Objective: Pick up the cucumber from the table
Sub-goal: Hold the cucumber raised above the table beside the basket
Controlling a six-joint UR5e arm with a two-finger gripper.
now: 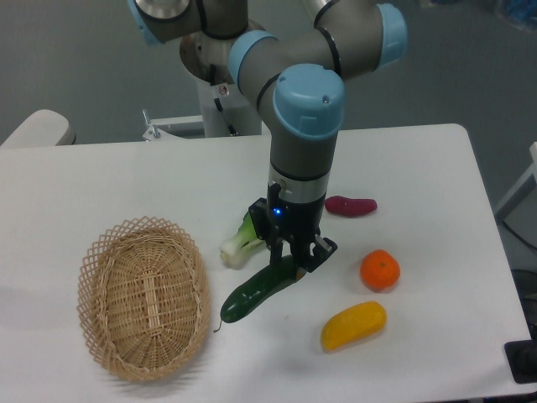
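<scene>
The gripper (289,262) hangs straight down from the arm over the middle of the table (419,168), and its two dark fingers are clamped on the upper right end of the cucumber (256,290), one finger on each side of it. The cucumber is dark green and glossy and lies slanted, its gripped end toward the table's centre and its free end pointing down toward the near edge, where a thin stem tail curls off its tip; whether its lower end touches the tabletop or sits just above it cannot be told from this view. Just beside the gripper on its left lies the bok choy (241,241), pale green with a white stalk, its leafy end partly hidden behind the gripper body. The woven basket (143,298) sits near the left part of the near edge, close to the cucumber's free end but apart from it. Toward the right side of the table, a purple sweet potato (351,205) lies just behind and to the right of the arm's wrist, an orange (380,270) sits near the gripper on its right, and a yellow fruit (353,326) lies below the orange, closer to the near edge
</scene>
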